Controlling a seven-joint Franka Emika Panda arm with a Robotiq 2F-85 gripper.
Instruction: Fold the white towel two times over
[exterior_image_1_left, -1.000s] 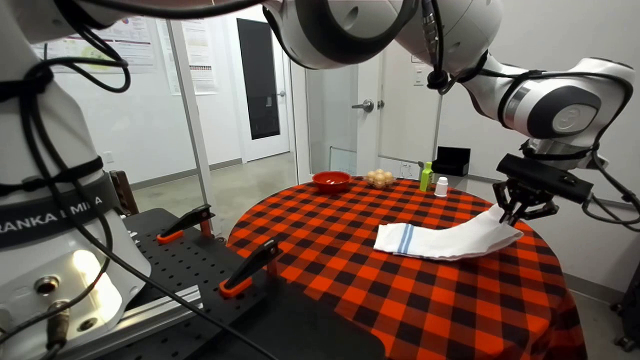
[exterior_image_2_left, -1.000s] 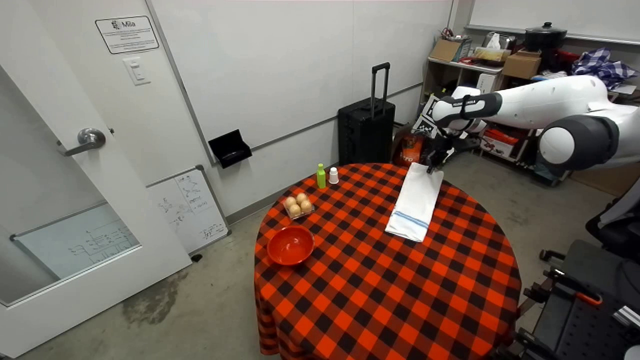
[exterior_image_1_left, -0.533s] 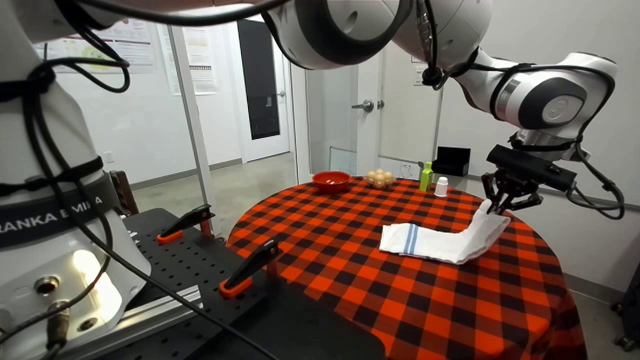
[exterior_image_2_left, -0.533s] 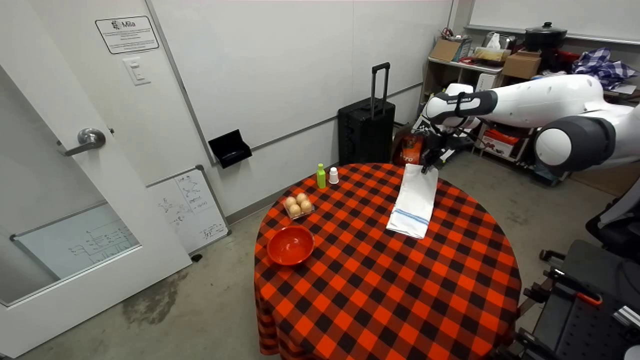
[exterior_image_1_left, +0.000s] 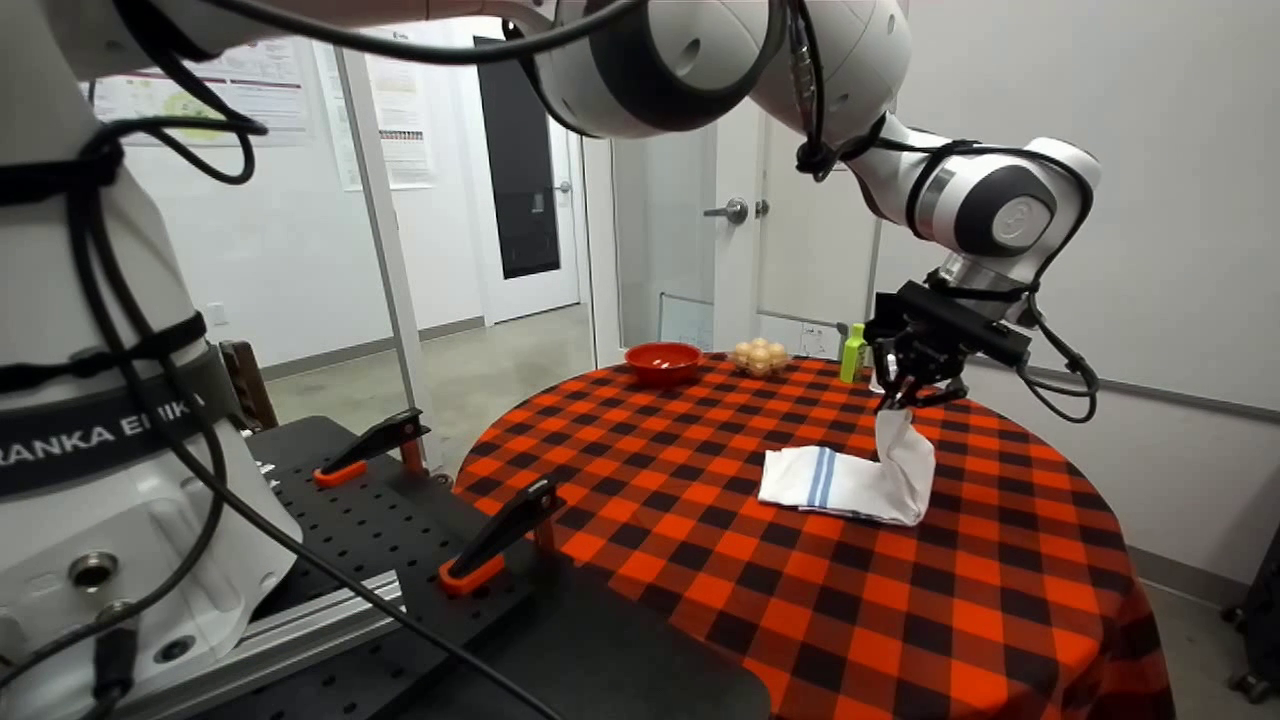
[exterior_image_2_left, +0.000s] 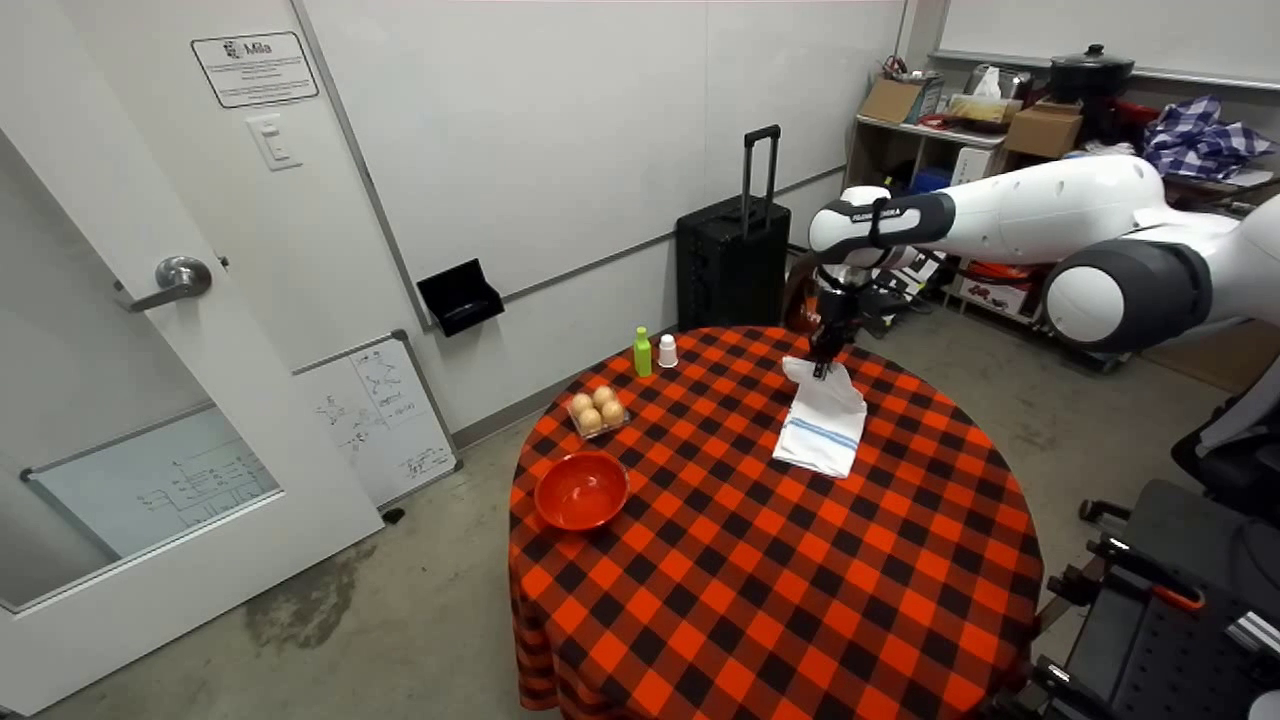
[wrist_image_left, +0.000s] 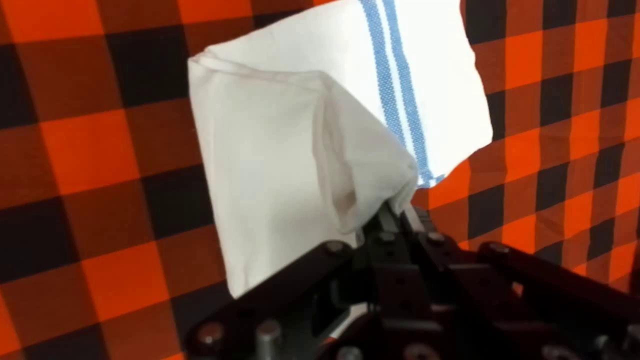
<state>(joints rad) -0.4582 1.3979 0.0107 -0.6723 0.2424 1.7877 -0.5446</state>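
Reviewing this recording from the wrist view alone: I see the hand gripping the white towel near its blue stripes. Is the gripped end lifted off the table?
Observer: Yes. In an exterior view the hand holds that end of the white towel up above the checkered cloth.

Operator: Any dish outside my frame?

Observer: A red bowl sits on the cloth, seen in both exterior views.

Operator: Any bottle?

Observer: A green bottle stands upright beside a small white container.

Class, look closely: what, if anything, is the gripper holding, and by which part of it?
The gripper holds the white towel by its raised end, the one away from the blue stripes.
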